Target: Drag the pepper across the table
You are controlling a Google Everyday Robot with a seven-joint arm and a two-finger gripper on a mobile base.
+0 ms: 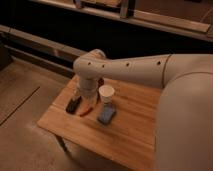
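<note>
Orange-red against the wood, the pepper is lying toward the table's left end, between the black bar and the blue-grey rectangle. I am hanging the gripper high over it, beside the white cup, since I judge a drag needs contact from above. The gripper is partly open, not clamped on the pepper.
</note>
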